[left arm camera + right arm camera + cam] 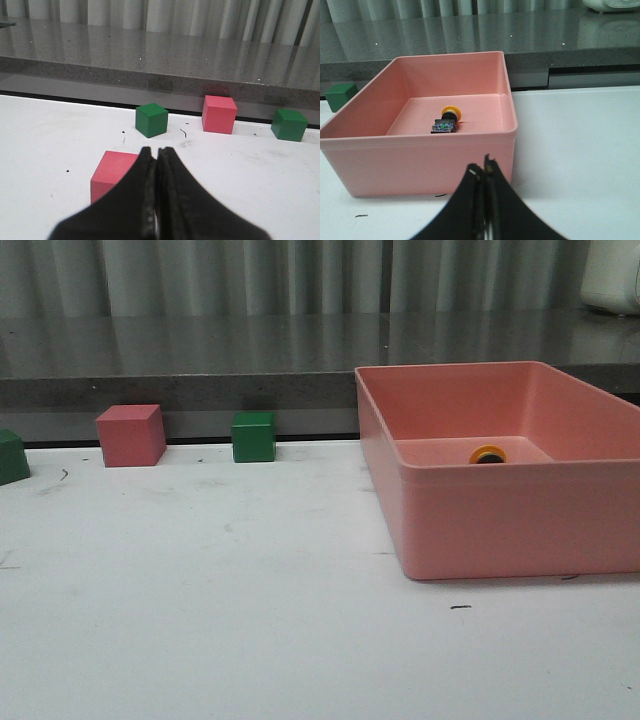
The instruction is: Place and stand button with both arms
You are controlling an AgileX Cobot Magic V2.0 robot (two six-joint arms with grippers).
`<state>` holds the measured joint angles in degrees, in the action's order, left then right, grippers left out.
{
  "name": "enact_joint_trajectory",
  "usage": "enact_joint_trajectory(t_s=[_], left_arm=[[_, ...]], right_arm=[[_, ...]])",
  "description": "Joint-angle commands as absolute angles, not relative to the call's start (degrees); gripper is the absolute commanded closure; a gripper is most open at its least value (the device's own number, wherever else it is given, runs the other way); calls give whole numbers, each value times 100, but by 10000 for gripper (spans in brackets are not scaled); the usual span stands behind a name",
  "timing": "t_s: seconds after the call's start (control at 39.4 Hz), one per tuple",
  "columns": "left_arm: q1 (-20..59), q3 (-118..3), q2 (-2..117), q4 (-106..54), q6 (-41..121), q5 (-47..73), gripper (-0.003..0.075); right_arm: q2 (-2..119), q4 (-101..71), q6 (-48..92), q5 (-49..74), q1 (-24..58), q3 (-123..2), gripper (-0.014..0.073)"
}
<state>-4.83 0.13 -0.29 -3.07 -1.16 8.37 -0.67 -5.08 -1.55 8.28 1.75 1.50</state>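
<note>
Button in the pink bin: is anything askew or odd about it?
Yes. The button lies on its side on the floor of the pink bin, yellow cap pointing sideways rather than up. Nothing looks spilled or damaged.

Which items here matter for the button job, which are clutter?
For the job:
- button, lying on its side inside the pink bin
- left gripper, fingers closed, empty
- right gripper, fingers closed, empty

Lying about:
- pink cube and green cube at the back edge of the table
- another green cube at far left
- pink cube near the left gripper
</note>
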Motion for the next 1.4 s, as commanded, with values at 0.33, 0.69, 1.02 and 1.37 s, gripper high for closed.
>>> enact_joint_trajectory(t_s=[0.33,0.69,1.02,1.37], left_arm=[[-445,66,-165,-343,-141,354,741],[-445,66,-165,-343,-141,354,741],[-445,66,-165,-324,-141,99,741],[-445,66,-165,-374,-141,-385,741]], right_arm=[[-160,-507,-128,361,128,130,663],[-160,-507,-128,361,128,130,663],[-160,-507,-128,361,128,130,663],[-160,-507,-128,356,128,130,663]])
